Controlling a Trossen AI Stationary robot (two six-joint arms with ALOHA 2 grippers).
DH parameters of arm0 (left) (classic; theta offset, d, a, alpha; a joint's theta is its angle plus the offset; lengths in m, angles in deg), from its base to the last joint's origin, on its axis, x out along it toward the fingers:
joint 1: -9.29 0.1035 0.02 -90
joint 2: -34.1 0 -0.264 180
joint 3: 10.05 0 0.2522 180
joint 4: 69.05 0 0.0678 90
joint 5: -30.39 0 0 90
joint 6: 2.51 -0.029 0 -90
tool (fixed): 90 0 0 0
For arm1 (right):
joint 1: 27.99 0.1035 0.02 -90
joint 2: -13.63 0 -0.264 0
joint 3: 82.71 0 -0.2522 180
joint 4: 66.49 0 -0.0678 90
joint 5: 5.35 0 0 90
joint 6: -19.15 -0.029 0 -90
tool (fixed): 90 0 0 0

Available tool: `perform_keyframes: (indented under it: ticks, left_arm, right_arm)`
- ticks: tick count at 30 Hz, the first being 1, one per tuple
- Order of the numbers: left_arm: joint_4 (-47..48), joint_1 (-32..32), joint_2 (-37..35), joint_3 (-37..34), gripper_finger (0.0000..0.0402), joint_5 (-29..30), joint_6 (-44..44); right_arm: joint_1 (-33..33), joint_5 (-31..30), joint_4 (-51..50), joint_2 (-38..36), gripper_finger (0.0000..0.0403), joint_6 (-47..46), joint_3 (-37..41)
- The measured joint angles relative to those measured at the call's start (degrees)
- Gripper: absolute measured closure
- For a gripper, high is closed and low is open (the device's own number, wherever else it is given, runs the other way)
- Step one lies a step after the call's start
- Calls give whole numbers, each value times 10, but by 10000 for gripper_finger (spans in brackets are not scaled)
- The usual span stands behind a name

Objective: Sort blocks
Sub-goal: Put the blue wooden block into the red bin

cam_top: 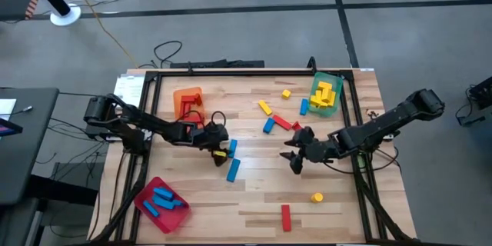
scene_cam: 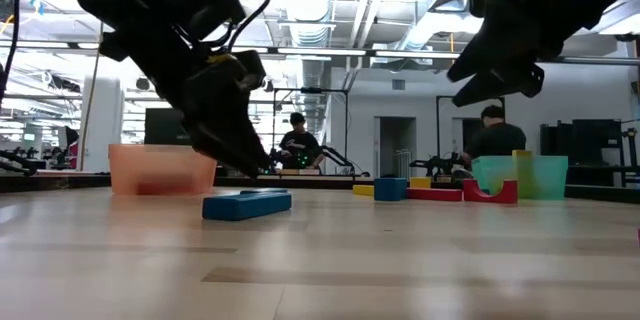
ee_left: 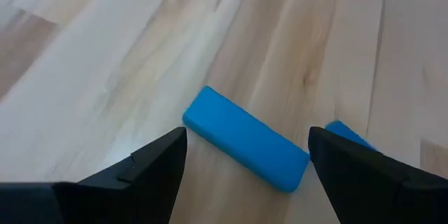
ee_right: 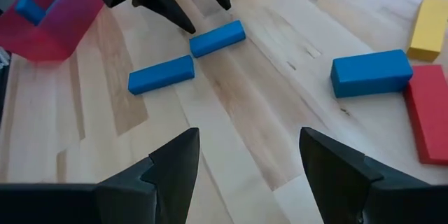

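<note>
My left gripper (cam_top: 223, 140) (ee_left: 247, 131) hangs open just over the table's middle. A blue block (ee_left: 245, 140) (ee_right: 217, 38) lies flat on the wood right ahead of its fingertips. A second blue block (cam_top: 233, 171) (ee_right: 161, 75) lies just nearer the front edge. My right gripper (cam_top: 294, 159) (ee_right: 249, 133) is open right of centre, above bare wood, holding nothing. Loose red, blue and yellow blocks (cam_top: 269, 125) lie on the far half. A red block (cam_top: 286, 217) and a yellow one (cam_top: 317, 197) lie near the front.
A red tray (cam_top: 146, 192) holding blue blocks sits at the front left. An orange tray (cam_top: 187, 101) stands at the far left and a green tray (cam_top: 335, 84) with yellow blocks at the far right. A black frame (cam_top: 231, 73) borders the table.
</note>
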Motion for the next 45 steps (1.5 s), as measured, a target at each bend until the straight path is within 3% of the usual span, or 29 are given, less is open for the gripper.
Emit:
perform_keyframes:
  ticks: [7,16,24,30,36,40,45]
  left_arm:
    - [-18,0,45,24,107,23,10]
    - [66,-8,137,110,107,75,-13]
    - [136,-16,146,147,150,113,-81]
    - [216,-19,114,154,177,129,-173]
    - [289,-18,68,153,146,123,-213]
    - [304,-13,52,153,110,73,-228]
    - [357,2,49,146,89,59,-235]
  right_arm:
    - [-2,0,2,0,143,11,0]
    - [4,0,4,0,143,10,0]
    - [5,0,4,0,143,10,0]
    - [8,0,3,0,143,10,0]
    - [11,0,3,0,143,10,0]
    - [11,0,3,0,143,10,0]
    - [11,0,3,0,143,10,0]
